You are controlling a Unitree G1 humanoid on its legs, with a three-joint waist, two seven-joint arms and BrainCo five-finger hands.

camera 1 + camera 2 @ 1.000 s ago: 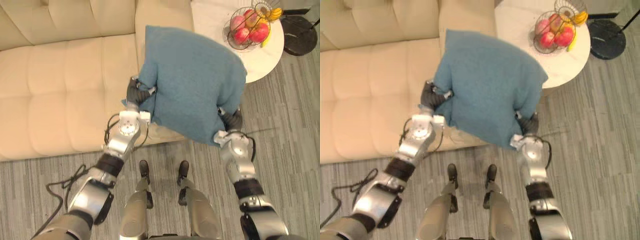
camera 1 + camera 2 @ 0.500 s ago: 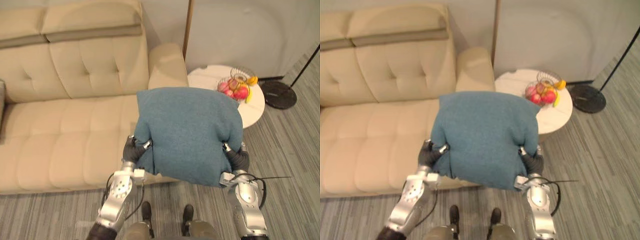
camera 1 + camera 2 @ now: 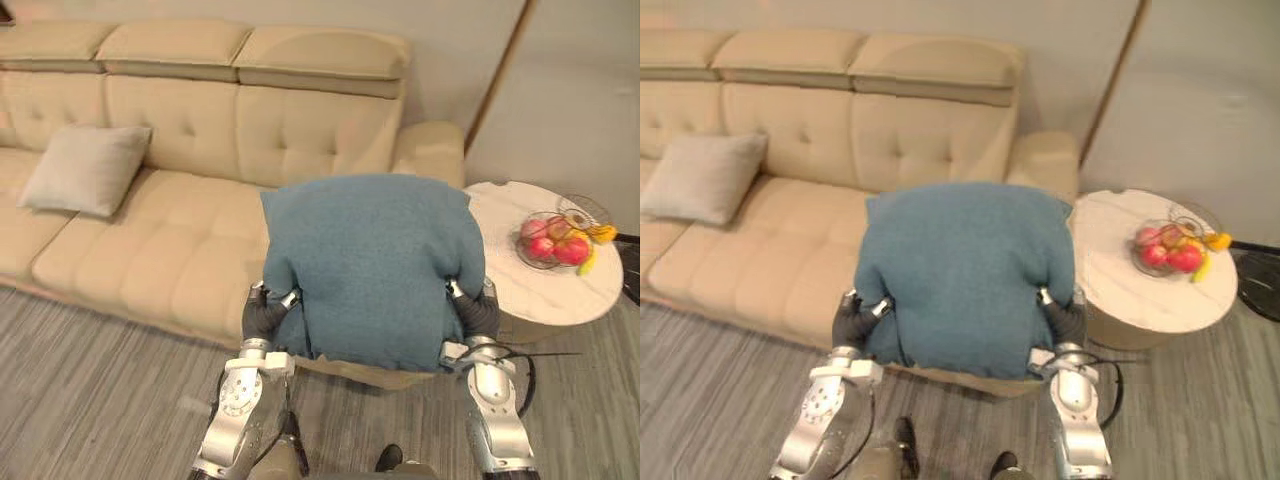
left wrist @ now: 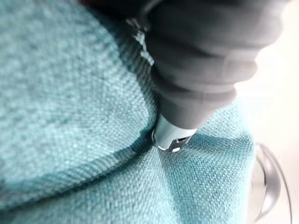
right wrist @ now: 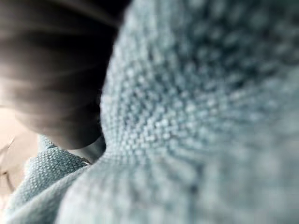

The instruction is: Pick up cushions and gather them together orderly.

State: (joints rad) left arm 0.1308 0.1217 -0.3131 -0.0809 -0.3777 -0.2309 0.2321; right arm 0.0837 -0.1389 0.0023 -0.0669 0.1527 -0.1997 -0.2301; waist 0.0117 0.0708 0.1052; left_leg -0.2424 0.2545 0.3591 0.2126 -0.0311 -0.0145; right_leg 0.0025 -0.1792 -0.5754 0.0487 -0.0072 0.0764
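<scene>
Between the two hands hung the blue cushion (image 3: 370, 265), lifted clear of the seat. The left hand (image 3: 262, 315) clamped its lower left edge, thumb (image 3: 288, 297) hooked over the near face and pinching the cloth. In the left wrist view a silver fingertip (image 4: 170, 138) dug into the weave. The right hand (image 3: 480, 312) gripped the lower right edge the same way, its thumb (image 3: 456, 291) pressed into the fabric. Beyond both hands, under and behind the blue cushion, stood the sofa (image 3: 180, 250). Well out past the left hand, a grey cushion (image 3: 88, 168) leaned against the sofa's back. Just beyond the right hand, to its outer side, stood a round table (image 3: 500, 205) bearing a wire basket (image 3: 583, 207) of fruit (image 3: 555, 248).
</scene>
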